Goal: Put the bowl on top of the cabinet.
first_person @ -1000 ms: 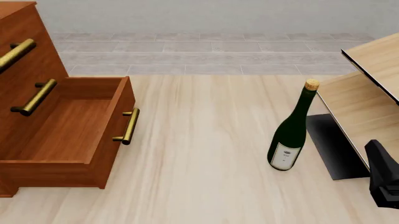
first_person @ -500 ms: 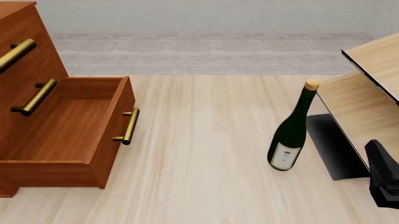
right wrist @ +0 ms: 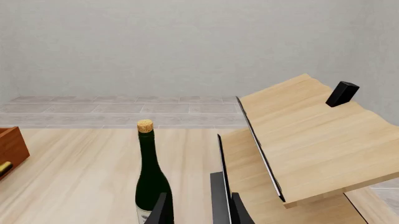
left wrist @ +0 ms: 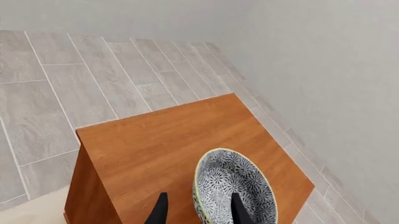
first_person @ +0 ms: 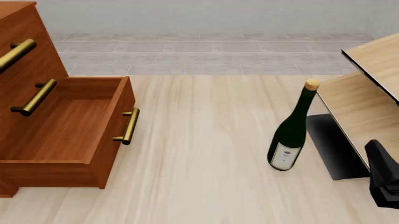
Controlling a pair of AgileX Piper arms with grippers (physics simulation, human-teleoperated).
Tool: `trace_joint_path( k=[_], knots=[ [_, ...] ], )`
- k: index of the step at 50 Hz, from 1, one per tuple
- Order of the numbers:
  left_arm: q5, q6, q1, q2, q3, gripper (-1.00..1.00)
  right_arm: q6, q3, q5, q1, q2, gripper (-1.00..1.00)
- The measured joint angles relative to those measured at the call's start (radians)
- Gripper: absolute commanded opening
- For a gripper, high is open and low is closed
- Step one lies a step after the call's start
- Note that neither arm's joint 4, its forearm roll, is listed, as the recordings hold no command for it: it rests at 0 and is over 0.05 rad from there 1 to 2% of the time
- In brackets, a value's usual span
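Grey floor tiles and a pale wall are filling the left wrist view; the bowl [left wrist: 235, 188] is sitting over the cabinet [left wrist: 168, 144] top, w/ the left fingers [left wrist: 160, 212] straddling its rim, apparently gripping it. Can't tell if it's touching the wood yet. Judging from this: transport done, set-down and release left.

Front view: bench [first_person: 206, 140] is showing the cabinet's open drawer [first_person: 68, 130], a wine bottle [first_person: 290, 133] and a pale shelf unit [first_person: 365, 93]; bowl is out of frame. Bottle label is too small to read.

Right wrist view: right fingers [right wrist: 236, 212] are hanging apart, holding nothing, near the bottle.
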Motion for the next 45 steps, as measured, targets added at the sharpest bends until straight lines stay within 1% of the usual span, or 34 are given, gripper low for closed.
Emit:
trace_joint_path(
  k=[13, 45],
  knots=[
    [0.017, -0.004, -0.001, -0.019, -0.017, 1.0, 0.0, 0.0, 0.0, 0.0, 0.0, 1.0],
    [0.108, -0.056, -0.019, -0.162, -0.089, 1.0, 0.0, 0.0, 0.0, 0.0, 0.0, 1.0]
  ],
)
